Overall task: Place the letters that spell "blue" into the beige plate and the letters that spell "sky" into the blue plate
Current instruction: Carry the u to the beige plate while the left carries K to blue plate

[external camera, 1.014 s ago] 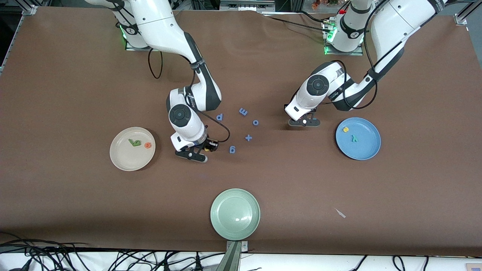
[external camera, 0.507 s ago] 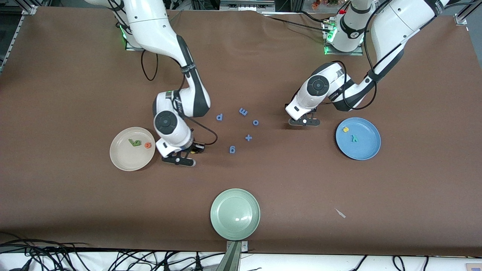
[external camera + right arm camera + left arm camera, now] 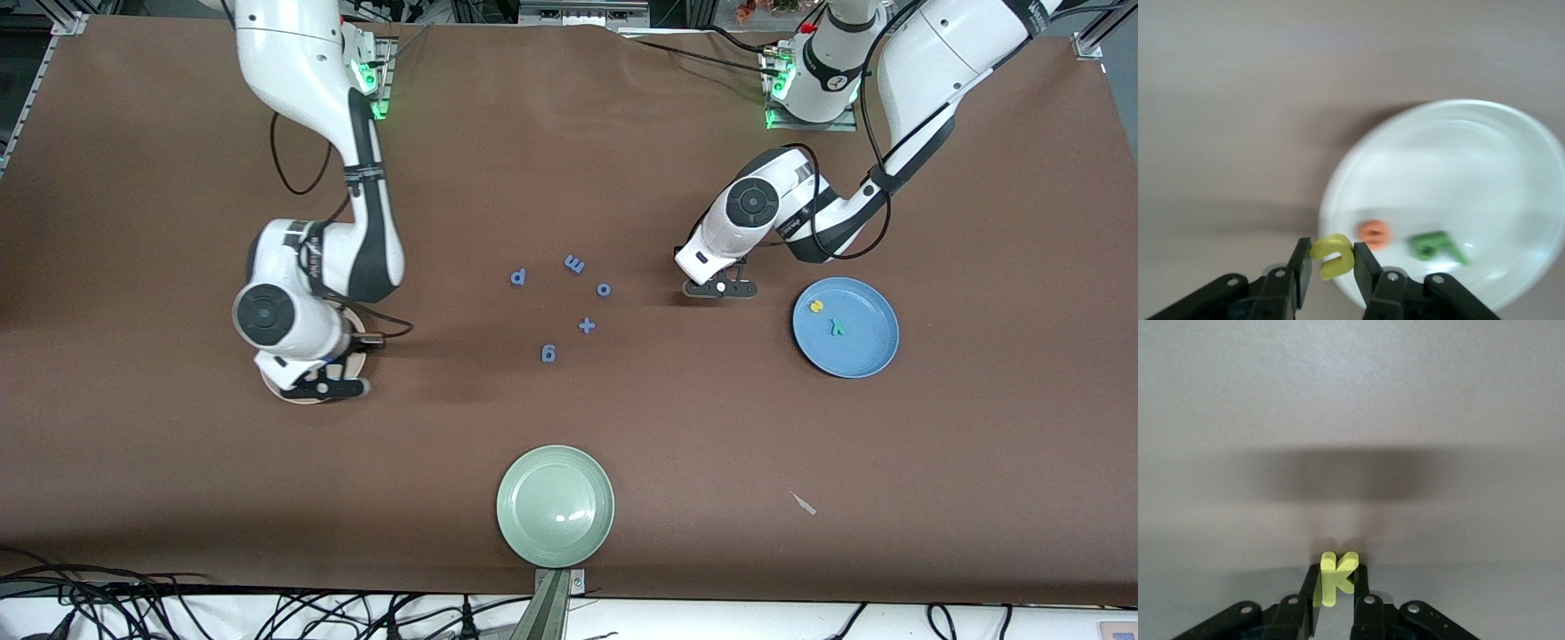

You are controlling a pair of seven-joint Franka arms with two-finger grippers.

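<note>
My right gripper hangs over the beige plate and hides most of it in the front view. It is shut on the yellow u, which my right gripper holds above the rim of the beige plate. The orange e and green b lie in that plate. My left gripper is low at the table beside the blue plate, toward the right arm's end. My left gripper is shut on the yellow k. A yellow s and teal y lie in the blue plate.
Several blue letters are scattered at mid-table between the two arms. A pale green plate sits near the table's front edge. A small pale scrap lies nearer the camera than the blue plate.
My right arm has carried the yellow u from mid-table to over the beige plate. My left gripper stayed in place and its fingers closed in on the yellow k.
</note>
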